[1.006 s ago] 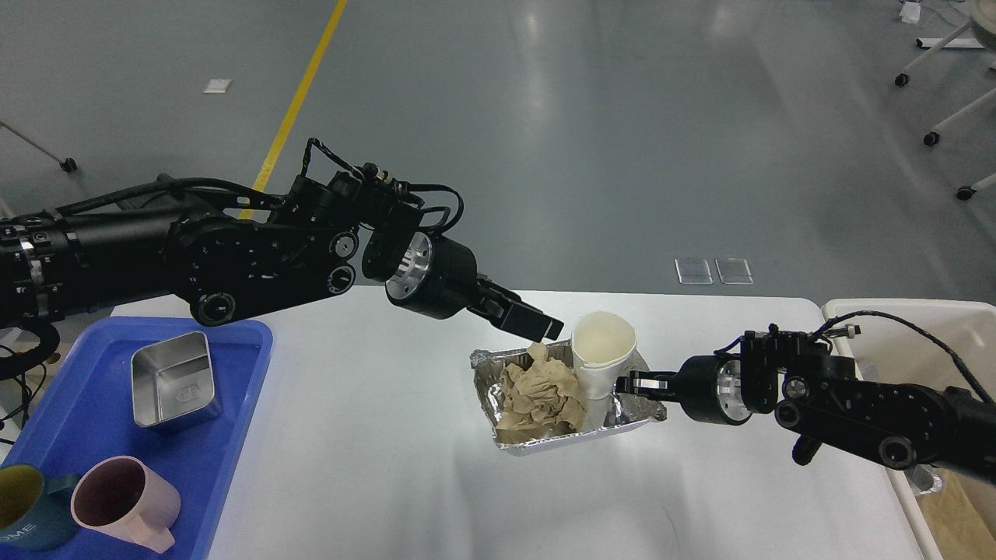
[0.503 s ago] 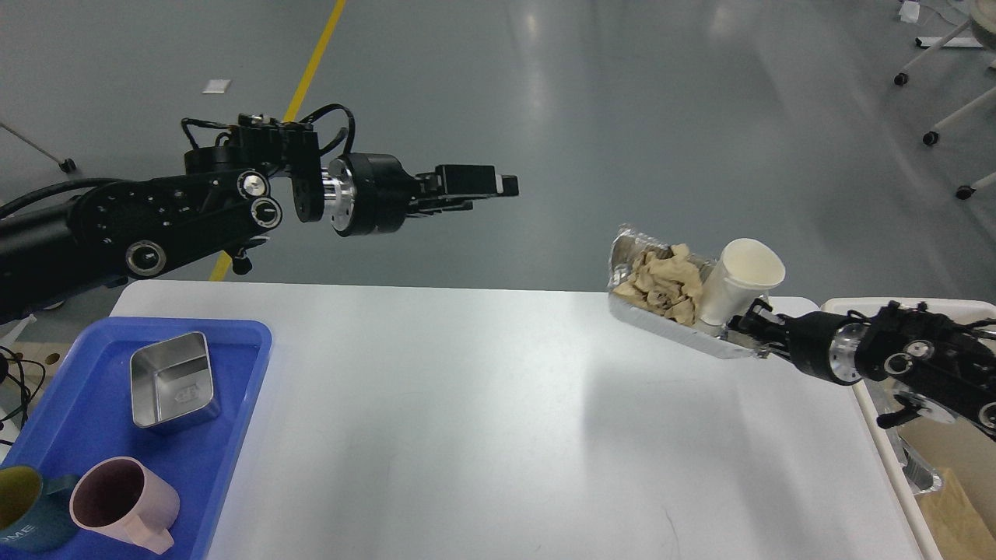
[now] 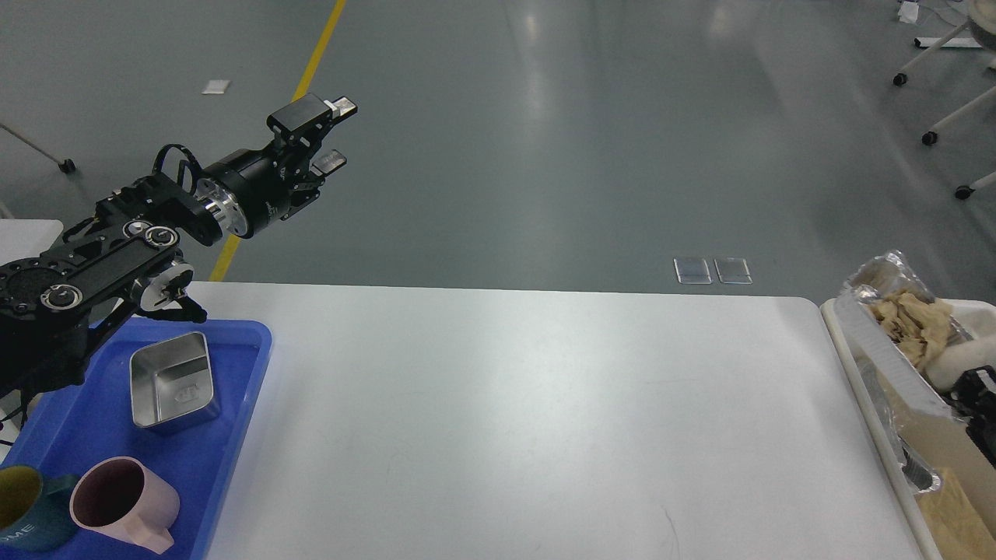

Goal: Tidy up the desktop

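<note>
Foil tray [image 3: 879, 299] of crumpled paper, held above the desktop [image 3: 513, 412] a second earlier, now tipped over the beige bin [image 3: 844, 346] at right — table cleared. Left gripper [image 3: 333, 134] had risen, fingers apart; right gripper barely showed — grip unclear.

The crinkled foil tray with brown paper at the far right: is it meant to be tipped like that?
It does look askew: the crinkled silver foil tray of crumpled brown paper is tilted steeply over the beige bin, not lying flat. The white tabletop shows no spill.
</note>
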{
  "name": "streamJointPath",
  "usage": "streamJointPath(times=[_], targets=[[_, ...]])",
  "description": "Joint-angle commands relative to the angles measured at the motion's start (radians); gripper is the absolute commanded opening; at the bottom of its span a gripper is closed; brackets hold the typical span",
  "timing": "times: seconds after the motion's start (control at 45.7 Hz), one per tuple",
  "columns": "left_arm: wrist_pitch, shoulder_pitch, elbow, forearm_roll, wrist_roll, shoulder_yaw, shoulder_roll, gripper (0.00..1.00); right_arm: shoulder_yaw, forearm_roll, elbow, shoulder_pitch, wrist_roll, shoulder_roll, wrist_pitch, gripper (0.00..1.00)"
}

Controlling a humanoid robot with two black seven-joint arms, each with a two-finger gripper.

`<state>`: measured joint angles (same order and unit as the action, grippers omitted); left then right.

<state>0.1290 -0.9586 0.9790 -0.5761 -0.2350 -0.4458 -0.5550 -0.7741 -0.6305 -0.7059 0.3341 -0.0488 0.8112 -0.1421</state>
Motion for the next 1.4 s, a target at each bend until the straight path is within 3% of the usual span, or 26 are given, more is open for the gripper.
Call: streamJointPath(times=[0.0,0.263,0.481,0.503,0.547,0.569,0.612,0.722,1.028,1.247,1.312,1.378], targets=[[-0.023,0.055,-0.005,0.041,-0.003,-0.054,0.003,0.89,-0.001,0.072,0.091,-0.044,0.0,-0.003,0.006,0.0],[-0.025,0.121,-0.026,0.108,-0.009,-0.131,0.007,0.89,-0.001,0.167,0.216,-0.109,0.0,-0.012,0.006,0.0],[-0.025,0.158,-0.04,0.125,-0.01,-0.188,0.01,0.89,-0.001,0.187,0.233,-0.133,0.001,-0.027,0.009,0.01],[-0.025,0.158,-0.04,0.125,-0.01,-0.194,0.01,0.89,-0.001,0.187,0.235,-0.133,0.001,-0.027,0.009,0.17],[-0.025,0.159,-0.04,0.125,-0.011,-0.198,0.01,0.89,-0.002,0.187,0.253,-0.13,0.001,-0.032,0.013,0.59],[-0.025,0.159,-0.04,0.125,-0.012,-0.2,0.01,0.89,-0.004,0.187,0.264,-0.127,0.003,-0.035,0.016,0.72],[-0.025,0.159,-0.04,0.125,-0.012,-0.2,0.01,0.89,-0.013,0.187,0.278,-0.124,0.003,-0.046,0.025,0.84],[-0.025,0.159,-0.04,0.127,-0.014,-0.202,0.01,0.89,-0.03,0.187,0.284,-0.124,0.004,-0.064,0.029,0.98],[-0.026,0.159,-0.042,0.211,-0.017,-0.205,0.007,0.89,-0.042,0.187,0.282,-0.104,0.009,-0.075,0.032,1.0],[-0.028,0.158,-0.126,0.251,-0.015,-0.223,0.007,0.9,-0.188,0.187,0.282,-0.018,0.013,-0.156,0.032,1.0],[-0.052,0.158,-0.148,0.251,-0.009,-0.249,0.015,0.9,-0.214,0.187,0.284,0.026,0.013,-0.184,0.032,1.0],[-0.13,0.159,-0.149,0.251,-0.009,-0.267,0.018,0.9,-0.235,0.187,0.286,0.086,0.013,-0.233,0.032,1.0]])
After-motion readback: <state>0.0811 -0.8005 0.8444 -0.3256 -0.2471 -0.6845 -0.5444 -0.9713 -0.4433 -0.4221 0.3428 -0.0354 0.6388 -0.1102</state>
